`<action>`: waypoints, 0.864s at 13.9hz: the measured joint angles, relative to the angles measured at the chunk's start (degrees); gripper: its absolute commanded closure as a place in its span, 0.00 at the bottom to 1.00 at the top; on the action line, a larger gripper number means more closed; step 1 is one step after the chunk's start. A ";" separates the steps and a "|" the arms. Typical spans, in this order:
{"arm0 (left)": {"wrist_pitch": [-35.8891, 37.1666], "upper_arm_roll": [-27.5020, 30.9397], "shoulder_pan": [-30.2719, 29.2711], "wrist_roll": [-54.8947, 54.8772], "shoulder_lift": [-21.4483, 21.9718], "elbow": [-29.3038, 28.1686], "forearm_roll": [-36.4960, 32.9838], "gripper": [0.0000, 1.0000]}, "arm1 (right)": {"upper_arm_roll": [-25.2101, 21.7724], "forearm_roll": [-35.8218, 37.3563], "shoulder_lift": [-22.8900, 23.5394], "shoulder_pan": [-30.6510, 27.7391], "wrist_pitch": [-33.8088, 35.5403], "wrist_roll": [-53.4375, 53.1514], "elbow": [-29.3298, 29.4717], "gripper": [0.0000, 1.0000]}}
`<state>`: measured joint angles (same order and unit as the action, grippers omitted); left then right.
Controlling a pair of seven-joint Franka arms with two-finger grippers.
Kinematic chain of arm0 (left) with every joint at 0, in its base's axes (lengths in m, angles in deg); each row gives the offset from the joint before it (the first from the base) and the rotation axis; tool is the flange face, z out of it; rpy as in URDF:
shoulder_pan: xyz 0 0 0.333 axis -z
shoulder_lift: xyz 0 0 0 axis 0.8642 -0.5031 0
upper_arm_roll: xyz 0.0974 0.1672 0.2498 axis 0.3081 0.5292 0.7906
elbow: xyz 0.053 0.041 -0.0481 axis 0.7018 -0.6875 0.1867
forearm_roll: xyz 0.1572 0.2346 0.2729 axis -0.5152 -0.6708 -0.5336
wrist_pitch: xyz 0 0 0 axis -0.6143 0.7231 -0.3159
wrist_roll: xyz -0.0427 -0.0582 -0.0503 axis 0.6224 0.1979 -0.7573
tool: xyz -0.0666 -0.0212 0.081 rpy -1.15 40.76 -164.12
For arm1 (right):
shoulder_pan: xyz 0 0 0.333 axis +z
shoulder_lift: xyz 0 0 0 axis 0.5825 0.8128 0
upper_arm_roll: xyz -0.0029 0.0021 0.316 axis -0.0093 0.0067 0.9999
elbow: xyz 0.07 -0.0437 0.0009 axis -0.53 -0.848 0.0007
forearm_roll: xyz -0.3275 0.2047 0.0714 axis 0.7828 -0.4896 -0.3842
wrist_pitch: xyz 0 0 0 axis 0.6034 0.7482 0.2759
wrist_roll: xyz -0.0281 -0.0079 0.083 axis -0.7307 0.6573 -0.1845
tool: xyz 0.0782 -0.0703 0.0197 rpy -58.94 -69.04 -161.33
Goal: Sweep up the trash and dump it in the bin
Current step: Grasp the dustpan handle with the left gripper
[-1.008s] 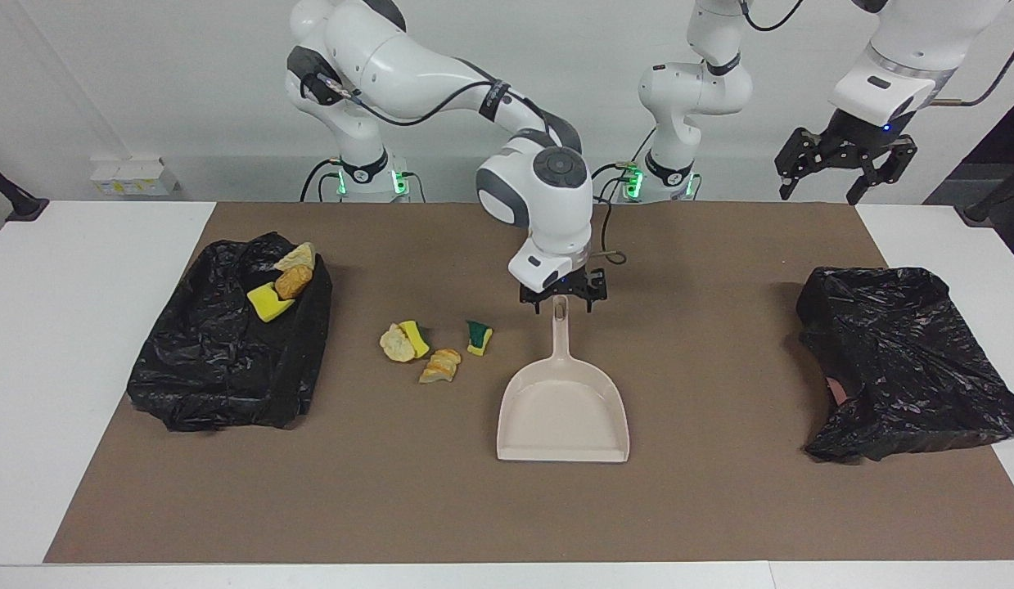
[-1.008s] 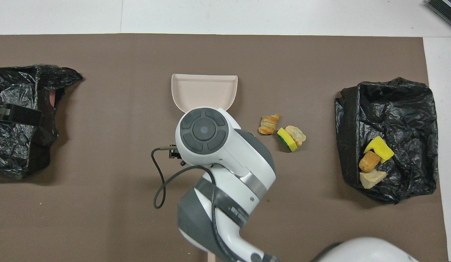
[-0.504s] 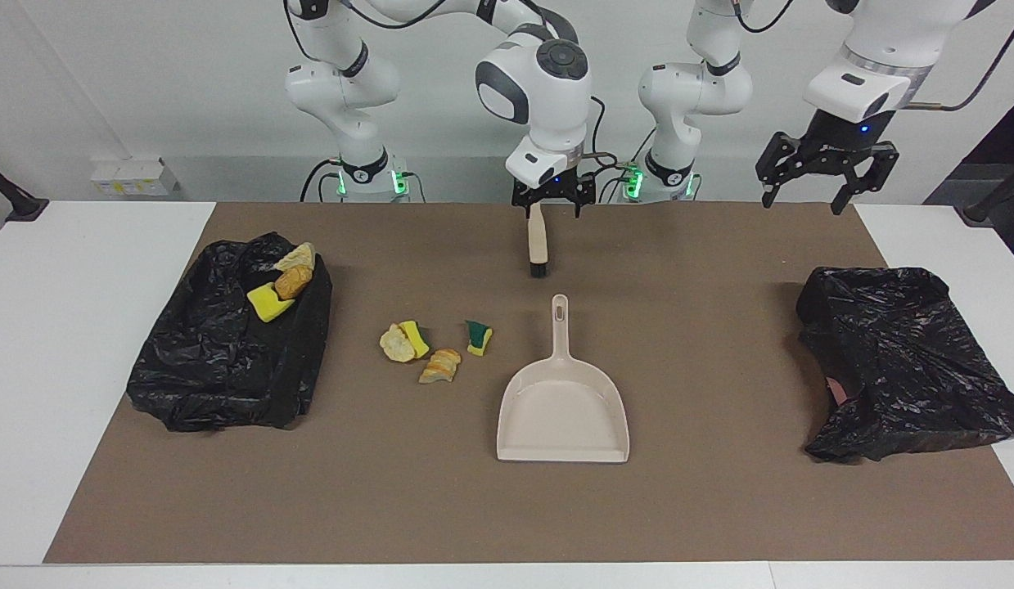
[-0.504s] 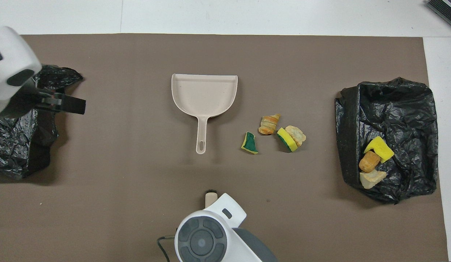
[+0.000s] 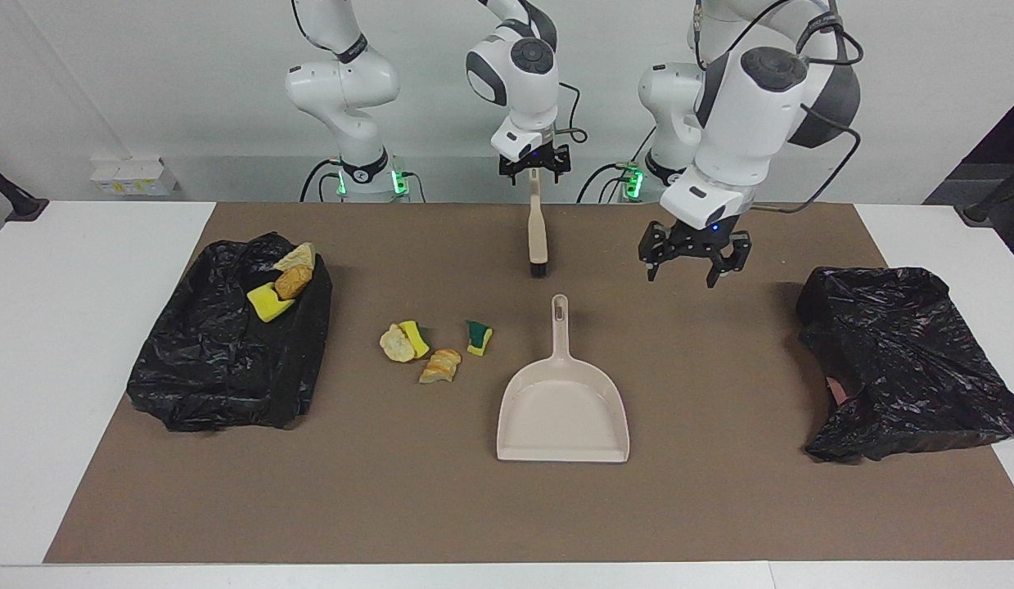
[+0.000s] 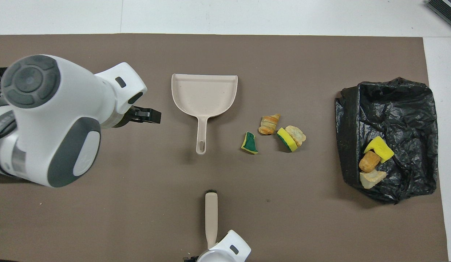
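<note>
Four scraps of trash lie on the brown mat: a green-yellow sponge piece [image 5: 479, 336] [image 6: 250, 142], a golden-brown piece of pastry, and a yellow sponge with a beige chunk [image 5: 404, 340] [image 6: 291, 138]. More scraps [image 5: 281, 282] [image 6: 372, 160] rest on the black-bagged bin [image 5: 220, 360] [image 6: 392, 105] at the right arm's end. The beige dustpan [image 5: 562, 409] [image 6: 204, 92] lies beside the loose scraps, handle toward the robots. A beige brush [image 5: 537, 233] [image 6: 211, 214] lies nearer the robots. My right gripper [image 5: 535, 169] is open over its handle end. My left gripper [image 5: 693, 263] [image 6: 147, 116] hangs open over bare mat.
A second black-bagged bin [image 5: 908, 360] sits at the left arm's end of the mat. White table [image 5: 56, 368] borders the mat at both ends. The left arm's wrist [image 6: 58, 120] covers part of the mat in the overhead view.
My right gripper left the dustpan handle and drew back to the brush handle's end. My left arm swung in from its end and came down beside the dustpan handle. Dustpan, brush and trash stayed put.
</note>
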<state>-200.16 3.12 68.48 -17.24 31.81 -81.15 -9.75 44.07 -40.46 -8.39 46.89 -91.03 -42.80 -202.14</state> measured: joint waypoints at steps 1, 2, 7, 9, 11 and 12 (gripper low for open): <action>-1.39 -1.12 0.03 1.49 -1.51 -0.39 -0.15 0.00 | 0.96 -0.30 0.00 0.11 -1.50 0.00 -1.39 0.00; -3.10 -2.45 0.05 2.89 -3.18 -0.61 -0.59 0.00 | 1.58 -0.38 0.01 0.27 -2.59 0.00 -2.28 0.00; -11.35 -9.88 0.01 18.89 -11.10 -0.75 -9.23 0.00 | 2.29 -0.47 1.99 0.39 -9.83 0.00 -5.14 0.07; -12.47 -11.45 0.05 21.27 -12.84 -0.79 -9.76 0.00 | 2.28 -0.47 3.31 0.39 -10.77 0.05 -5.18 0.47; -14.32 -12.43 0.06 22.35 -13.53 -1.78 -9.76 0.00 | 2.28 -0.45 3.58 0.39 -10.77 0.16 -5.18 0.88; -15.49 -12.95 0.07 23.13 -13.61 -2.71 -9.76 0.00 | 2.28 -0.36 3.58 0.39 -10.77 0.20 -5.17 1.00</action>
<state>-215.65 -9.83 68.55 5.89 18.20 -83.86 -19.51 46.36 -40.82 -4.82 47.29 -101.80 -42.60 -207.31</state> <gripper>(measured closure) 0.000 0.282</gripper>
